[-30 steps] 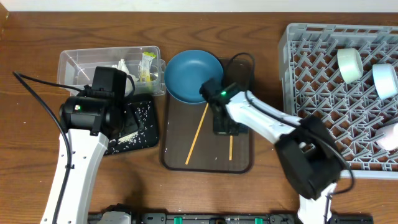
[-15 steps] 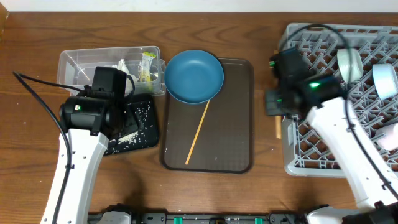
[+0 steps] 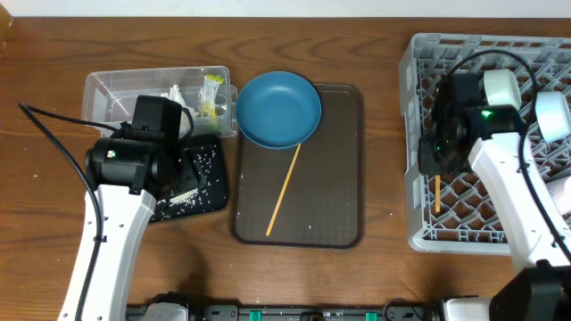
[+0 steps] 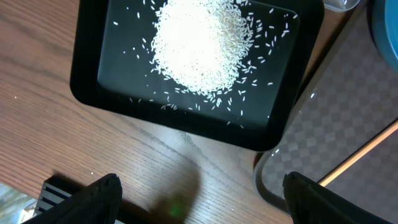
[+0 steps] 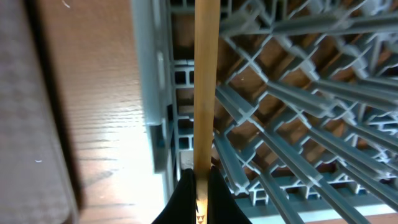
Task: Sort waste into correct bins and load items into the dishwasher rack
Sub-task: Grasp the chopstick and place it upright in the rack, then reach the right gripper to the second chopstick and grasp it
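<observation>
My right gripper is shut on a wooden chopstick and holds it over the left edge of the grey dishwasher rack. A second chopstick lies on the brown serving tray. The dark blue plate rests on the tray's far left corner. A mint-green bowl and a light blue bowl sit in the rack. My left gripper is open above the table, near the black tray holding rice grains. The clear tub holds the wrapper and tissue.
A pinkish-white cup shows at the rack's right edge. The left arm's body covers part of the black tray and the clear tub in the overhead view. Bare wooden table lies in front of the serving tray.
My right arm has carried one chopstick from the brown serving tray rightward, past the table gap, to over the rack's left edge. The left arm has not moved.
</observation>
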You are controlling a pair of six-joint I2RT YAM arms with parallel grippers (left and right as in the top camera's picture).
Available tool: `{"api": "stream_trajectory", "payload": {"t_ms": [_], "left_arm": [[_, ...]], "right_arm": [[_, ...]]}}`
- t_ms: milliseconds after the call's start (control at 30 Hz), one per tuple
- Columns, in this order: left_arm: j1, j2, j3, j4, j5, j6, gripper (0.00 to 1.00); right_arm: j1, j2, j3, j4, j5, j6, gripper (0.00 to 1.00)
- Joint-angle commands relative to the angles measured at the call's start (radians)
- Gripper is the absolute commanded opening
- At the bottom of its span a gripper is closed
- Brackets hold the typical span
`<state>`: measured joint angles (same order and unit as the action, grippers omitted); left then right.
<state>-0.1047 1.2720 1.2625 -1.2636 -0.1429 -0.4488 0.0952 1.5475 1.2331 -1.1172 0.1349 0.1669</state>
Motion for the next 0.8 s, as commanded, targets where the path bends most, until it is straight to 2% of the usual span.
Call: {"api": "stream_trajectory", "payload": {"t_ms": [0,133,233,400,567,700,767], "left_arm": [[0.005,0.002,0.000,-0.004,-0.023,-0.009,0.86],[0.005,0.002,0.000,-0.003,-0.023,-0.010,0.86],[0.005,0.002,0.000,-0.003,-0.023,-0.010,0.86],[0.005,0.002,0.000,-0.003,-0.023,-0.010,0.86],[0.005,0.002,0.000,-0.003,-0.023,-0.010,0.86],[0.005,0.002,0.000,-0.002,-0.023,-0.010,0.86],[0.005,0.002,0.000,0.002,-0.023,-0.010,0.86]], "right_arm": [[-0.010,0.009,-0.069,0.041,0.011,-0.026,0.02],[-0.010,0.009,-0.094,0.080,0.011,-0.026,0.07],[-0.010,0.008,-0.082,0.089,0.010,-0.026,0.14],[-0.009,-0.003,-0.006,0.055,-0.013,-0.024,0.41],[0.014,-0.011,0.107,0.007,-0.113,0.012,0.42],[0.089,-0.014,0.132,0.053,-0.295,0.017,0.42],[0.158,-0.010,0.125,0.087,-0.319,0.060,0.42]]}}
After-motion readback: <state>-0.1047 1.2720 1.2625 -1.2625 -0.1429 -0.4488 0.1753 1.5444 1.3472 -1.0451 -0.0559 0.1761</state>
